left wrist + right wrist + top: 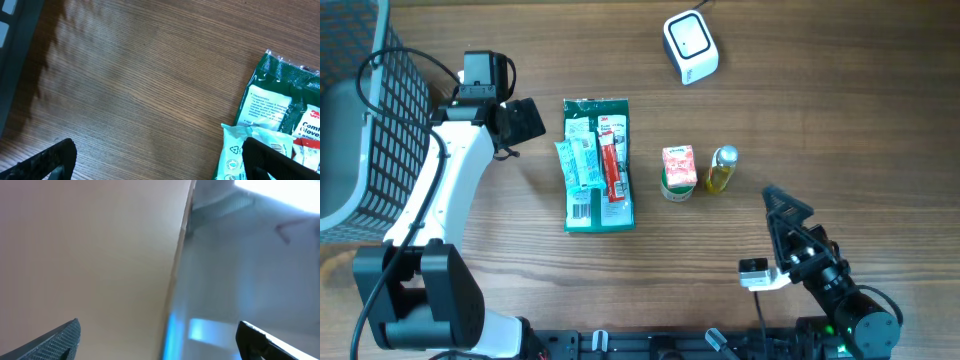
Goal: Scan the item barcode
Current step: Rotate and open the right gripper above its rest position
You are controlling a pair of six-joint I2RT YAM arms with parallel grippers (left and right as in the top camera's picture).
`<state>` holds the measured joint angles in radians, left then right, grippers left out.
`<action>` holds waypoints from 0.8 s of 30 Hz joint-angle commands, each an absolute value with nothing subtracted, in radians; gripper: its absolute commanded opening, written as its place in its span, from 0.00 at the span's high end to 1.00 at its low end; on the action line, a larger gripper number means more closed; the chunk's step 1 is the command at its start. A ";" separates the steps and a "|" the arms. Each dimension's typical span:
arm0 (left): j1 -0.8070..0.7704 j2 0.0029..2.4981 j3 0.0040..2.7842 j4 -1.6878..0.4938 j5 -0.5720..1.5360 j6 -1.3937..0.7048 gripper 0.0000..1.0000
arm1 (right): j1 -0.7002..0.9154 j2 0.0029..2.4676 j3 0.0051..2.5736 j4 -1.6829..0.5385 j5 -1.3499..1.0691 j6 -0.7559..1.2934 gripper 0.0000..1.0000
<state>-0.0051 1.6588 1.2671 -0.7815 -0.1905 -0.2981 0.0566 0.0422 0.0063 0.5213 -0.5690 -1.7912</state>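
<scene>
1. The left gripper (pixel 532 122) is being held wide open above the surface (pixel 820 90), just left of the green package (pixel 605 112). Nothing is being gripped between its fingers (pixel 50 161).
2. In the left wrist view, bare wood is being shown between the two fingers. A corner of the green package (pixel 280 75) is being seen at the right edge.
3. The green package is lying flat near the middle of the surface. A pale packet (pixel 578 162) and a red stick (pixel 611 168) are being carried on top of it. A barcode (pixel 582 208) is being displayed at its near end.
4. The pale packet (pixel 240 150) is being partly covered in the left wrist view by the right-hand finger.
5. The white scanner (pixel 690 45) is standing at the far side of the surface, well apart from both grippers.
6. A small pink carton (pixel 678 163) and a small bottle (pixel 722 172) with yellow contents and a silver cap are standing side by side, right of the green package.
7. The right gripper (pixel 788 203) is being held wide open and empty, near the bottle but apart from it.
8. Only a blurred beige and bluish field is being shown past the fingers (pixel 50 342) in the right wrist view. Nothing there can be identified.
9. A dark wire basket (pixel 390 110) is standing at the left edge, beside the left arm.
</scene>
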 commanded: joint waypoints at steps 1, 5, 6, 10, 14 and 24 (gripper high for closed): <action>-0.002 1.667 1.261 -0.781 -0.203 -0.300 0.00 | 0.059 0.042 0.006 0.480 -0.449 -1.424 0.00; -0.002 1.667 1.261 -0.781 -0.203 -0.300 0.00 | 0.059 0.042 0.006 0.429 -0.328 -1.247 0.00; -0.002 1.667 1.261 -0.781 -0.203 -0.300 0.00 | 0.059 0.042 0.006 0.429 -0.317 -1.264 0.00; -0.002 1.667 1.261 -0.781 -0.203 -0.300 0.00 | 0.059 0.042 0.006 0.436 -0.289 -1.592 0.00; -0.002 1.667 1.261 -0.781 -0.203 -0.300 0.00 | 0.059 0.042 0.006 0.426 -0.307 -1.998 0.00; -0.002 1.667 1.261 -0.781 -0.203 -0.300 0.00 | 0.059 0.042 0.006 0.367 -0.255 -1.337 0.00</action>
<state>-0.0051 1.6588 1.2671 -0.7815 -0.1905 -0.2981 0.0566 0.0422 0.0063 0.3733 -0.3180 -1.8156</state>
